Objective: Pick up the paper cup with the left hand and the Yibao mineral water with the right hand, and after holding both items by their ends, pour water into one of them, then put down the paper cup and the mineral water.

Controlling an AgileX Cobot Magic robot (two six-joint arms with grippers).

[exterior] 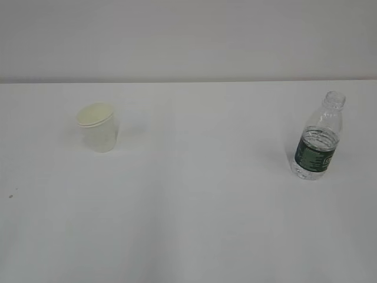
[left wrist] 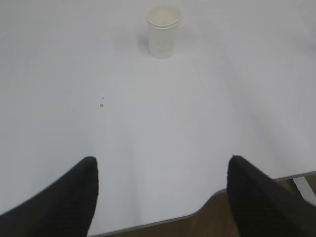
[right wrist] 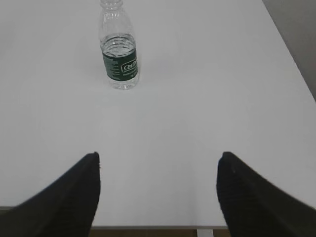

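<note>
The paper cup (exterior: 99,127) stands upright on the left of the white table (exterior: 194,212); the left wrist view shows the paper cup (left wrist: 163,30) far ahead. My left gripper (left wrist: 162,160) is open over the table's near edge, nothing between its fingers. The Yibao mineral water (exterior: 318,138), a clear uncapped bottle with a dark green label, stands upright on the right. In the right wrist view the Yibao mineral water (right wrist: 118,49) is well ahead and a little left of my open right gripper (right wrist: 159,157). Neither gripper shows in the exterior view.
A small dark speck (left wrist: 101,104) lies on the table between my left gripper and the cup. The table's front edge (left wrist: 163,221) and right edge (right wrist: 291,54) are in view, with brown floor below. A pale wall (exterior: 188,35) stands behind the table.
</note>
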